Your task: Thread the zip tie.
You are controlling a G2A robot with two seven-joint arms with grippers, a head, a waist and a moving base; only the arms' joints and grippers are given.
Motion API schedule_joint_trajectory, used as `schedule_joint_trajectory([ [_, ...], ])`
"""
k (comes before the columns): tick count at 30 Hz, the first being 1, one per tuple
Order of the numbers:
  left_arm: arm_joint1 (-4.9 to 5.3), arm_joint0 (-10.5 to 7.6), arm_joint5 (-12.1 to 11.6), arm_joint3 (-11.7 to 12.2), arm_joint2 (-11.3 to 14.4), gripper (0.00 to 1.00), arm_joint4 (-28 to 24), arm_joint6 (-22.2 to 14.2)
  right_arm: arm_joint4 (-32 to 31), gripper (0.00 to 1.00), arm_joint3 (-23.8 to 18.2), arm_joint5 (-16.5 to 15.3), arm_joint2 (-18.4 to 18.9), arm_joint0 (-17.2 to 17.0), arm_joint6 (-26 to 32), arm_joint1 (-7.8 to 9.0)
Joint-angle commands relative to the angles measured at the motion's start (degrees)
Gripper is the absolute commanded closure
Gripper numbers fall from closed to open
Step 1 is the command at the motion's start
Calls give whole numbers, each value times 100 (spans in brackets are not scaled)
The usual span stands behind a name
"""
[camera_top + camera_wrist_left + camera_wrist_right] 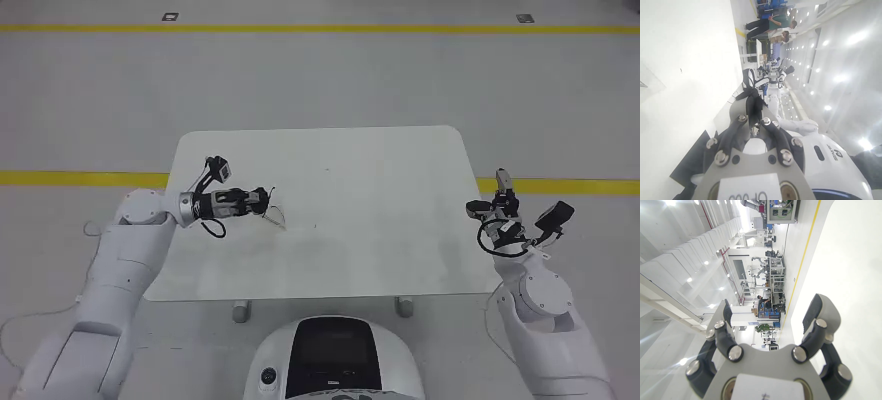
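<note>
One risk we see: the thin black plastic zip tie (753,108), clamped in our left hand (264,200) at nine o'clock over the white worktop (380,220), may bend away from our right hand (772,306), fingers spread, at three o'clock.

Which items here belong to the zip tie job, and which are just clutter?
Job:
- zip tie, the black strip pinched in the shut left gripper
- right gripper, open, off the table's edge

Lying about:
- clear sheet-like piece on the table
- small dark speck
</note>
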Motion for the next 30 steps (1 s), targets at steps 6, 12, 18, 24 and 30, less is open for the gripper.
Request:
schedule_joint_trajectory([
  [6,389,-2,1,-312,339,100,-576,0,0,0,0,0,0,0,0,0],
  [12,389,-2,1,-312,339,100,-576,0,-316,0,-227,65,-113,91,311,8],
  [18,389,-2,1,-312,339,100,-576,0,-966,0,-500,556,-729,639,1097,5],
  [24,389,-2,1,-312,339,100,-576,0,-1688,0,-204,1189,-1761,1421,1559,-66],
  [30,389,-2,1,-312,339,100,-576,0,-1873,0,269,1671,-2752,1978,1647,-222],
])
